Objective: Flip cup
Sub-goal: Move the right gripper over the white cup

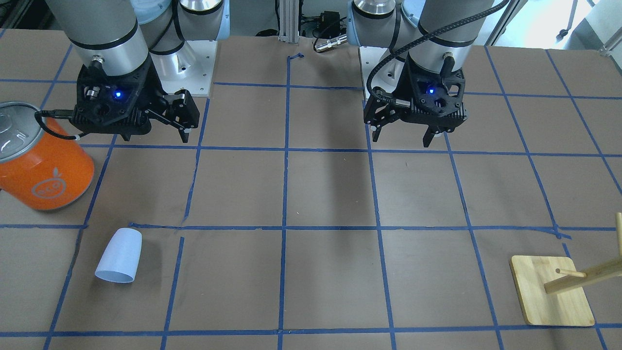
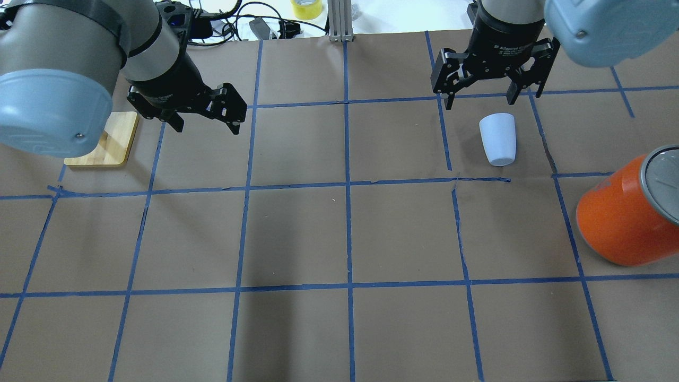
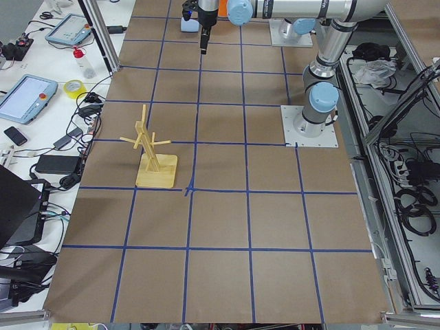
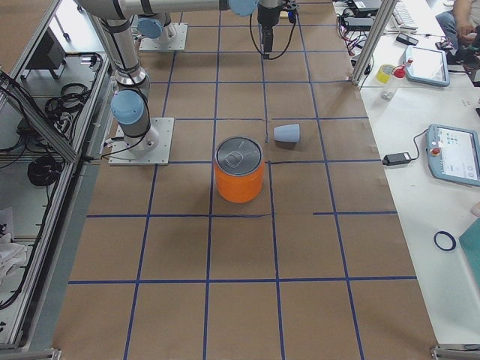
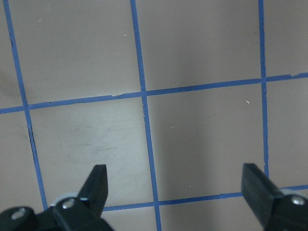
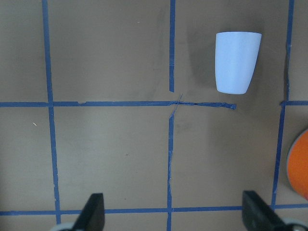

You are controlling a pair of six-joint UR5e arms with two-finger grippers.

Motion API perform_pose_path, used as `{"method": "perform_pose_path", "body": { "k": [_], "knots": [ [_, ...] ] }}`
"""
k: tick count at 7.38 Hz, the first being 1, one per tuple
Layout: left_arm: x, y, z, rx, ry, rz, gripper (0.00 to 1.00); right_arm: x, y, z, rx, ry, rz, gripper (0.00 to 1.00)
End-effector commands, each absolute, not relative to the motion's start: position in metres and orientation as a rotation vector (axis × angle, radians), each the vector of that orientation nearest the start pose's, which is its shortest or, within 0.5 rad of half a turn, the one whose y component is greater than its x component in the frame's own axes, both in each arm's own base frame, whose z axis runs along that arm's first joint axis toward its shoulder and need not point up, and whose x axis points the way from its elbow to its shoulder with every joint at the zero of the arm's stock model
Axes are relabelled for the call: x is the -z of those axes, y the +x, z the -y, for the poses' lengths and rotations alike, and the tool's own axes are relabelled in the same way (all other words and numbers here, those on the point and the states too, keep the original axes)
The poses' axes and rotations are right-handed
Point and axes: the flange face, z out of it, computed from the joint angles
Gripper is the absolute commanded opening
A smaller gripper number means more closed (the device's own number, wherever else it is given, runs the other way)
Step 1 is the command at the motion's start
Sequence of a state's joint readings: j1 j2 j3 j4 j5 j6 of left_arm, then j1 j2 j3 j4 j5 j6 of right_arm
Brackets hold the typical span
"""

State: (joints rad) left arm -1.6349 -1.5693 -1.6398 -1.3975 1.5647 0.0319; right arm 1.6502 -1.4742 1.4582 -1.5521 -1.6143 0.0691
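The pale blue-white cup (image 1: 119, 255) lies on its side on the brown table, its wider rim pointing away from the robot. It also shows in the overhead view (image 2: 497, 139), the exterior right view (image 4: 286, 133) and the right wrist view (image 6: 237, 61). My right gripper (image 2: 481, 101) hangs above the table, open and empty, and also shows in the front-facing view (image 1: 155, 136). In its wrist view the cup lies ahead and to the right of its gripper (image 6: 173, 202). My left gripper (image 2: 206, 127) is open and empty over bare table, far from the cup (image 5: 174, 175).
A large orange can (image 2: 626, 217) with a silver top (image 1: 43, 165) stands on the robot's right, close to the cup. A wooden peg stand (image 2: 109, 143) stands on a wooden base on the robot's left (image 1: 551, 291). Blue tape lines grid the table.
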Motion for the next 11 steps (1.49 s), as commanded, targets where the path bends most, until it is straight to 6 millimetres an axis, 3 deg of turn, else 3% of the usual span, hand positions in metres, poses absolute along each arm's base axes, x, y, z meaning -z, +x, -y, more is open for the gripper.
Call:
{"method": "perform_pose_path", "body": {
  "k": [1,8,10,11],
  "knots": [
    [-0.471,-0.166,0.491,0.162,0.152,-3.142,1.00,-0.492,0.171,0.521,0.010,-0.017,-3.186,1.00],
    [-0.473,-0.166,0.492,0.166,0.157,-3.141,1.00,-0.499,0.181,0.530,0.130,-0.020,-3.079,1.00],
    [-0.468,-0.166,0.491,0.152,0.157,-3.142,1.00,-0.496,0.151,0.545,0.135,0.045,-3.135,1.00],
    [-0.467,-0.166,0.491,0.150,0.162,-3.141,1.00,-0.475,0.129,0.559,0.080,0.090,-3.202,1.00]
  ]
}}
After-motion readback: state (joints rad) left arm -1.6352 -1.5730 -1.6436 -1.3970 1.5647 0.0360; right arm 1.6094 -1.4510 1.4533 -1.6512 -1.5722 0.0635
